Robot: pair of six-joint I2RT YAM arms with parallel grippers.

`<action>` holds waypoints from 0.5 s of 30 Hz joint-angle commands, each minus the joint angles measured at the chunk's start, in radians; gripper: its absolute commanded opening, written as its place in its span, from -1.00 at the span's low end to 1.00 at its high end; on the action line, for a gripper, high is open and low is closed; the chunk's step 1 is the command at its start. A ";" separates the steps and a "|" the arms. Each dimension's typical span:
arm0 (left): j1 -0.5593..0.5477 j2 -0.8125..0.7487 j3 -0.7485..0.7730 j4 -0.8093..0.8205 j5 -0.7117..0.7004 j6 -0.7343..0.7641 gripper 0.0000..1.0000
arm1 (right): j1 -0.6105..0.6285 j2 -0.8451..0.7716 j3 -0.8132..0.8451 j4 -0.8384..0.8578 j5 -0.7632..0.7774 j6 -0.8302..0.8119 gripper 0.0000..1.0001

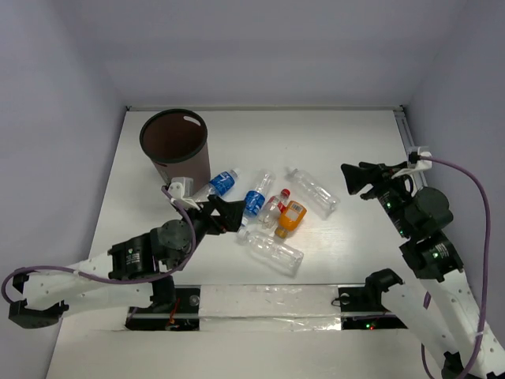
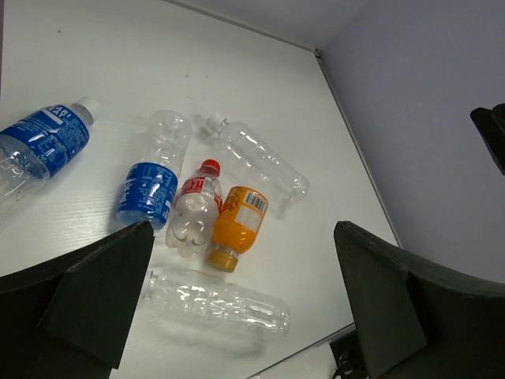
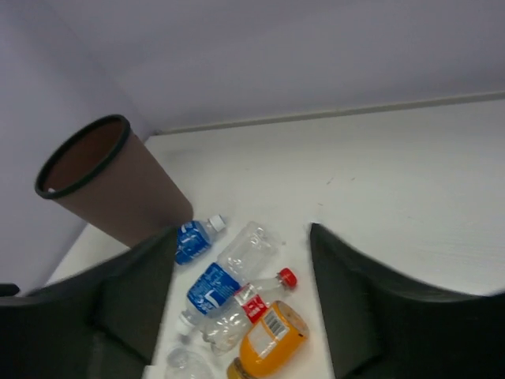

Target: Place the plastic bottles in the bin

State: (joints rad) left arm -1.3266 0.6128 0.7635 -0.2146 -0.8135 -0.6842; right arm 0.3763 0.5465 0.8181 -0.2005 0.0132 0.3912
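Observation:
The dark brown bin (image 1: 173,146) stands at the back left, also in the right wrist view (image 3: 102,181). Six plastic bottles lie on the table: two blue-labelled (image 1: 222,182) (image 1: 255,200), one red-capped (image 1: 274,208), one orange (image 1: 291,217), and two clear (image 1: 313,191) (image 1: 275,251). My left gripper (image 1: 229,213) is open and empty, just left of the cluster. In its wrist view (image 2: 243,229) the near clear bottle (image 2: 217,300) lies below the fingers, with the orange bottle (image 2: 241,221) beyond. My right gripper (image 1: 357,180) is open and empty, raised right of the bottles (image 3: 243,233).
The white table (image 1: 355,134) is enclosed by pale walls at the back and sides. A metal rail (image 1: 268,304) runs along the near edge between the arm bases. A cable (image 1: 465,170) loops from the right arm.

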 commanded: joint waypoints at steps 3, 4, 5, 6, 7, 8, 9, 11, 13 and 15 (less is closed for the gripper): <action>0.001 -0.001 0.011 0.035 -0.007 0.028 0.98 | 0.004 0.027 0.015 0.064 -0.059 0.000 -0.12; 0.001 0.001 0.007 0.038 0.003 0.035 0.90 | 0.004 0.047 0.018 0.062 -0.074 0.000 -0.51; 0.001 0.001 -0.007 0.055 0.013 0.041 0.78 | 0.004 0.075 0.026 0.053 -0.073 0.000 -0.65; 0.001 0.005 -0.012 0.066 0.019 0.044 0.61 | 0.004 0.104 0.032 0.044 -0.071 -0.006 -0.75; 0.001 0.007 -0.019 0.075 0.028 0.049 0.41 | 0.004 0.169 0.039 0.032 -0.071 -0.008 -1.00; 0.001 0.008 -0.032 0.087 0.030 0.049 -0.05 | 0.004 0.203 0.058 0.024 -0.070 -0.008 -1.00; 0.001 0.013 -0.035 0.092 0.034 0.048 -0.24 | 0.004 0.234 0.067 0.024 -0.070 -0.006 -1.00; 0.001 0.027 -0.036 0.089 0.039 0.034 -0.62 | 0.004 0.315 0.088 0.030 -0.056 -0.006 -1.00; 0.001 0.045 -0.033 0.064 0.042 0.017 -1.00 | 0.004 0.399 0.108 0.020 -0.036 -0.026 -1.00; 0.001 0.050 -0.046 0.054 0.042 -0.023 -1.00 | 0.004 0.466 0.160 -0.020 -0.018 -0.055 -1.00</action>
State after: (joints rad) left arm -1.3266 0.6521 0.7345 -0.1692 -0.7792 -0.6670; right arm 0.3767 0.9569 0.8845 -0.2062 -0.0315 0.3836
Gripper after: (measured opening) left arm 0.007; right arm 0.010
